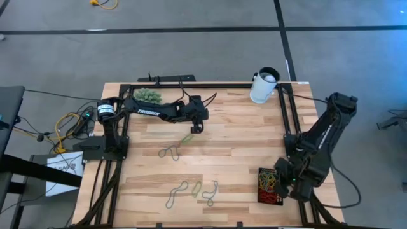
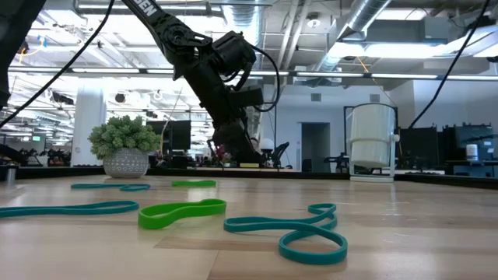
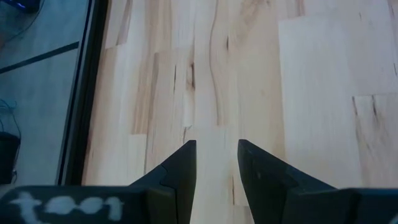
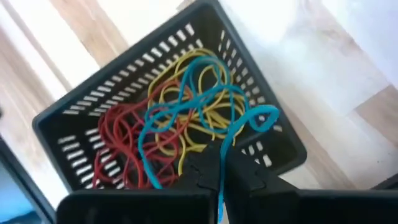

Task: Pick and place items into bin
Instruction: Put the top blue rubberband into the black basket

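Black bin point(image 4: 93, 112); tangled coloured bands point(image 4: 180, 124) inside

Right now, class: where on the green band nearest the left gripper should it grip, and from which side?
Come straight down from above: the green band lies flat on the table. Pinch across one strand, jaws crosswise to it. The left gripper, open, hovers just beyond it.
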`<state>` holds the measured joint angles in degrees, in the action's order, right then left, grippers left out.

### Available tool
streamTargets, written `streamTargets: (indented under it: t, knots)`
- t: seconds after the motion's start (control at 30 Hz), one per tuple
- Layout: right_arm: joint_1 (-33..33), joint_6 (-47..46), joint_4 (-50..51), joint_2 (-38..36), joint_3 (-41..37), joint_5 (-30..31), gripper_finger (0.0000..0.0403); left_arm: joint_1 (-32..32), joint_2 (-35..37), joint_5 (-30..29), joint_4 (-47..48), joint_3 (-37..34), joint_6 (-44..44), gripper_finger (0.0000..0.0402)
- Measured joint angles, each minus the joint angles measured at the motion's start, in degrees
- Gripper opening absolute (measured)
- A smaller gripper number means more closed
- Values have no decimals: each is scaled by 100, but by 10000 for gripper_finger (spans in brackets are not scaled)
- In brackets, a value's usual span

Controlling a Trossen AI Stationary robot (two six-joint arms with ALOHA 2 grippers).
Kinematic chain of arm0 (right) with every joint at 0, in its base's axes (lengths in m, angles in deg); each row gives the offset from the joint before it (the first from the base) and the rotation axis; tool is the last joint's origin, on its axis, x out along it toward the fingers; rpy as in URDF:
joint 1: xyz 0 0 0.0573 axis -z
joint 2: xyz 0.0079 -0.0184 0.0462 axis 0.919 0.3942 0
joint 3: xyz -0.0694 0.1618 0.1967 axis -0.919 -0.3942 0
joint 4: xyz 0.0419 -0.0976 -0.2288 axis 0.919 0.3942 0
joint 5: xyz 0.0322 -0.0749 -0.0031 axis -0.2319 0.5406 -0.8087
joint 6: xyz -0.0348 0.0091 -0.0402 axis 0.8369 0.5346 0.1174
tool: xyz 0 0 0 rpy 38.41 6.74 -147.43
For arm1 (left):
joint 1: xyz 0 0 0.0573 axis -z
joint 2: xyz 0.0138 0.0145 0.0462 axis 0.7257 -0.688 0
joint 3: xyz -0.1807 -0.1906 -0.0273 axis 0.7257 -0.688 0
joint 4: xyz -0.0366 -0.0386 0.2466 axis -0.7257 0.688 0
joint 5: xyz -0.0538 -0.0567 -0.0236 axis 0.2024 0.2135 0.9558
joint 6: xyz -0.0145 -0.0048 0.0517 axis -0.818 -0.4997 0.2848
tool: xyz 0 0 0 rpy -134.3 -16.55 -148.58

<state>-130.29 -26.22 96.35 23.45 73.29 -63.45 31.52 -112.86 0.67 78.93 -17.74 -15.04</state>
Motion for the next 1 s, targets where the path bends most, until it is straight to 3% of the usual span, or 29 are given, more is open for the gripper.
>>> streamTargets:
  t: [0.4,0.67,0.77,1.0]
  knots:
    - [782,603,-385,-2,0,-195,55,2,0,-72,45,0,330,109]
    - [842,608,-1144,-4,0,-595,54,11,190,-1085,1174,0,294,109]
    - [797,794,-1555,-6,0,-593,54,13,351,-1161,1713,0,96,109]
    - [886,827,-370,-6,0,-439,54,13,620,-1170,1747,0,130,109]
